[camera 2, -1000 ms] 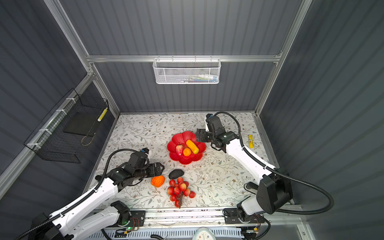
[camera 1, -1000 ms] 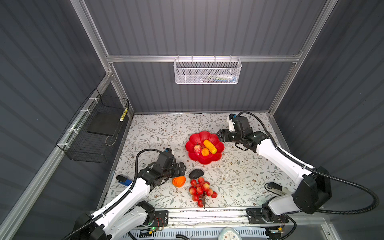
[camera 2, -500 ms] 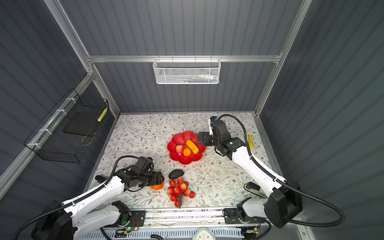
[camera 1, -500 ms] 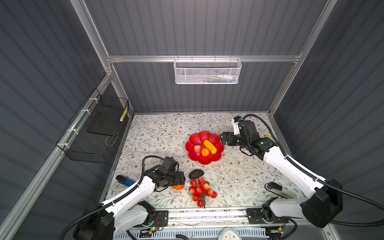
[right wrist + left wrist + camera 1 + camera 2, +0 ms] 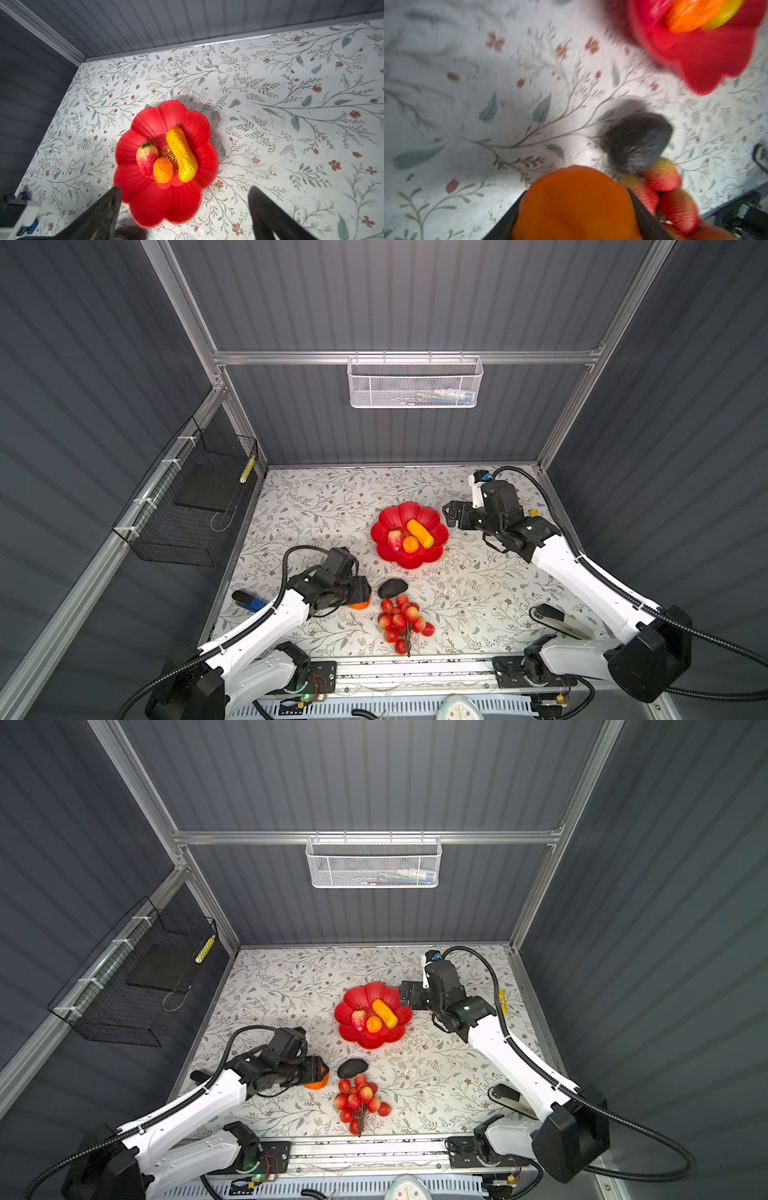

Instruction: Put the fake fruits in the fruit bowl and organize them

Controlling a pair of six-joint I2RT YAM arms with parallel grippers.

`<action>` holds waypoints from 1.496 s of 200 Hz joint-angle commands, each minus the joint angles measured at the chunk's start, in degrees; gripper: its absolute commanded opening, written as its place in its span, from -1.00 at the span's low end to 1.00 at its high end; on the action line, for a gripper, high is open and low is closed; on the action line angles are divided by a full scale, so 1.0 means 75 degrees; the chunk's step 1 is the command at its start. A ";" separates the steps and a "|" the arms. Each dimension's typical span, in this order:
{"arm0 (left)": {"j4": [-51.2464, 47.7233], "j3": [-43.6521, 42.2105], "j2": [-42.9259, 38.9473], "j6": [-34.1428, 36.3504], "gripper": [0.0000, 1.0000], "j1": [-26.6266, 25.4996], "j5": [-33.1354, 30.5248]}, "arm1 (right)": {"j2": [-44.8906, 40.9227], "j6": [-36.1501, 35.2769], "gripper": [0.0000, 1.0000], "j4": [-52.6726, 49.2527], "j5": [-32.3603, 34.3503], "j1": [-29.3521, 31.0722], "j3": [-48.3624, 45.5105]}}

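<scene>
Dark avocado (image 5: pixel 392 588) lies just beside berries (image 5: pixel 401 620) and orange persimmon (image 5: pixel 360 605)

The left gripper (image 5: pixel 360 592) hid most of the orange persimmon (image 5: pixel 360 606); contents of the white basket (image 5: pixel 415 386) were too small to tell

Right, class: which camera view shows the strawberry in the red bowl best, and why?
The right wrist view: the strawberry appears large and sharp, with stem and dimpled skin visible. Both top views show it only as a small reddish shape. The left wrist view catches just part of the red bowl; the strawberry is a pink-red blur.
</scene>
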 commanded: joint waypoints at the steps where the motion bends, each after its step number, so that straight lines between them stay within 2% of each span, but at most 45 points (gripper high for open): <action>1: 0.0589 0.1339 0.0897 0.0834 0.03 -0.0053 -0.0084 | -0.0242 0.0009 0.88 -0.0024 0.0097 -0.0064 -0.0153; 39: 0.1388 0.3179 0.3180 0.1690 0.02 -0.0053 0.0333 | -0.0787 0.0009 0.88 -0.0157 0.0192 -0.0153 -0.0439; 104: 0.1907 0.6133 0.6205 0.2518 0.05 0.0082 -0.0842 | -0.1633 0.0185 0.88 -0.0464 0.0152 -0.0193 -0.1098; 160: 0.1980 0.7214 0.7713 0.2472 0.14 0.0204 -0.1030 | -0.1783 0.0221 0.88 -0.0458 0.0085 -0.0186 -0.1327; 173: 0.1994 0.7281 0.7902 0.2376 0.27 0.0207 -0.1095 | -0.1767 0.0209 0.88 -0.0460 0.0095 -0.0185 -0.1340; 213: 0.2181 0.7200 0.7889 0.2161 0.70 0.0208 -0.1057 | -0.1700 0.0080 0.88 -0.0476 0.0159 -0.0193 -0.1265; 257: 0.2435 0.7159 0.6969 0.2147 0.92 0.0216 -0.0893 | -0.1592 -0.0305 0.87 -0.0688 0.0127 -0.0187 -0.0961; 277: 0.2610 0.6952 0.6211 0.2238 0.99 0.0244 -0.1336 | -0.1393 -0.0719 0.83 -0.0850 -0.0182 -0.0027 -0.0708; 299: 0.3105 0.6061 0.4878 0.2371 1.00 0.0397 -0.2189 | -0.0881 -0.1344 0.81 -0.1084 0.0116 0.0830 -0.0413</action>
